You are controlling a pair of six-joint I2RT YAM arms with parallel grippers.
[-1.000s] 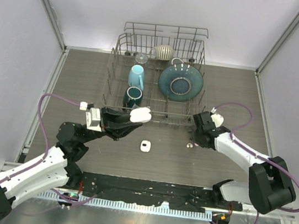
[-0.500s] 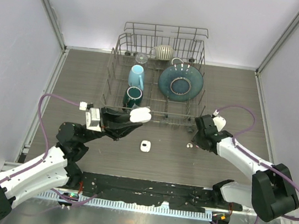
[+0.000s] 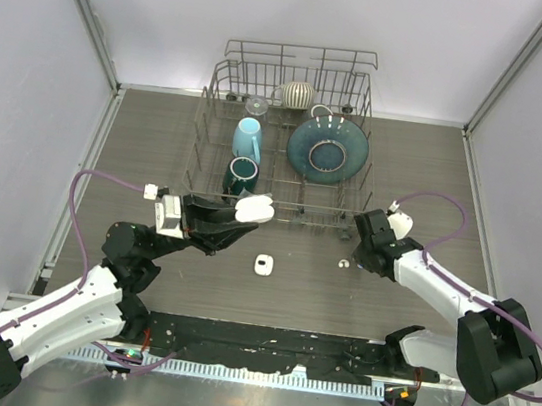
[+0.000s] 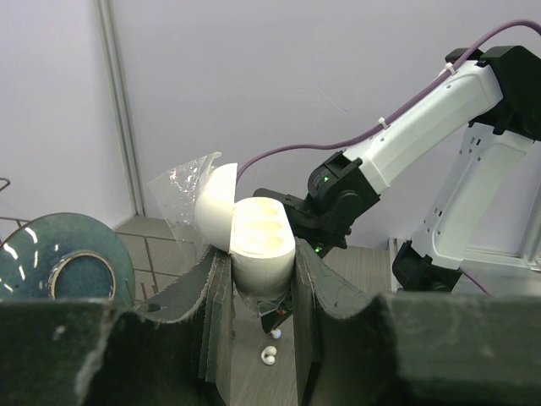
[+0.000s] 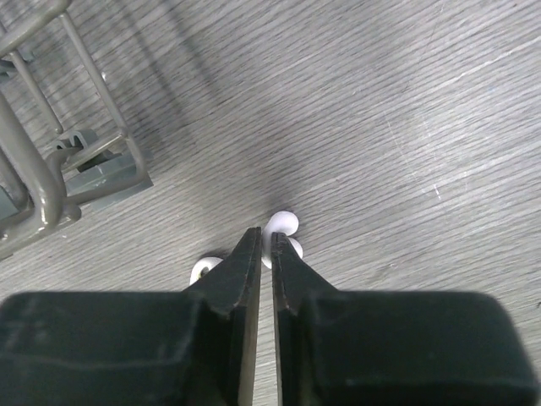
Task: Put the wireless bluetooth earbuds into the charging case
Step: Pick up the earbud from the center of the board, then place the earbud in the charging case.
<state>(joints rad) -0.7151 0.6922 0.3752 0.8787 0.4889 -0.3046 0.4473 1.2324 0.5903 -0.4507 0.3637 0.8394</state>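
My left gripper (image 3: pixel 241 213) is shut on the base of an open white charging case (image 3: pixel 255 208), held above the table with its lid tipped back. In the left wrist view the case (image 4: pixel 260 241) sits between the two fingers, its sockets showing. My right gripper (image 3: pixel 352 257) is low on the table, with its jaws nearly together. In the right wrist view a white earbud (image 5: pixel 284 227) lies at the tips of that gripper (image 5: pixel 264 247). A second earbud (image 5: pixel 203 269) lies on the wood just left of the left finger.
A small white case (image 3: pixel 263 264) lies on the table between the arms. Behind stands a wire dish rack (image 3: pixel 363 105) with a blue cup (image 3: pixel 248 139), a dark cup (image 3: pixel 242 172), a teal plate (image 3: pixel 328 149) and a striped bowl (image 3: pixel 295 93). The rack's foot (image 5: pixel 101 173) is close to the right gripper.
The right gripper has shifted slightly right and its jaws have narrowed near an earbud. The left arm and the case have not moved.
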